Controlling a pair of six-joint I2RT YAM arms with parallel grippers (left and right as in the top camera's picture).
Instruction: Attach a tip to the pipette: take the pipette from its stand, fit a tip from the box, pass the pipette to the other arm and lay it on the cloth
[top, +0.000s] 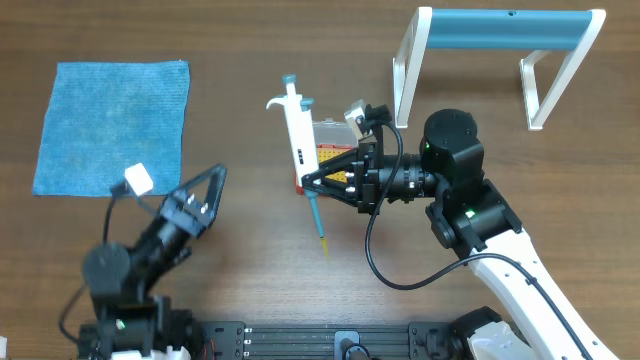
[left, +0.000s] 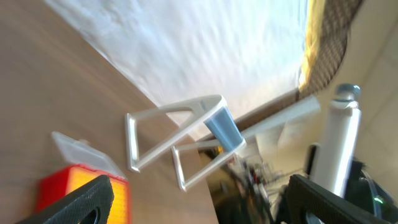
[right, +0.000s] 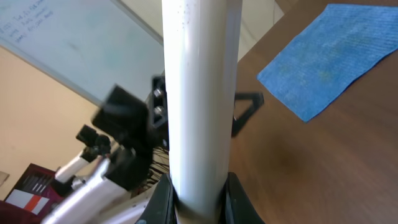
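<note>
My right gripper (top: 304, 184) is shut on the white pipette (top: 297, 125), held above the table near the middle. Its teal plunger points to the far side, and a yellow tip (top: 323, 243) sits on its near end. In the right wrist view the pipette's body (right: 199, 93) runs up between the fingers (right: 159, 200). The orange tip box (top: 334, 156) lies just behind the gripper. The blue cloth (top: 112, 126) is spread at the far left. My left gripper (top: 208, 184) is open near the cloth's near right corner and faces the pipette (left: 339, 149).
The white stand with a blue bar (top: 500, 40) is at the far right, also seen past the tip box (left: 81, 183) as the stand (left: 186, 140). A black cable (top: 385, 265) loops below the right wrist. Bare wood lies between the two arms.
</note>
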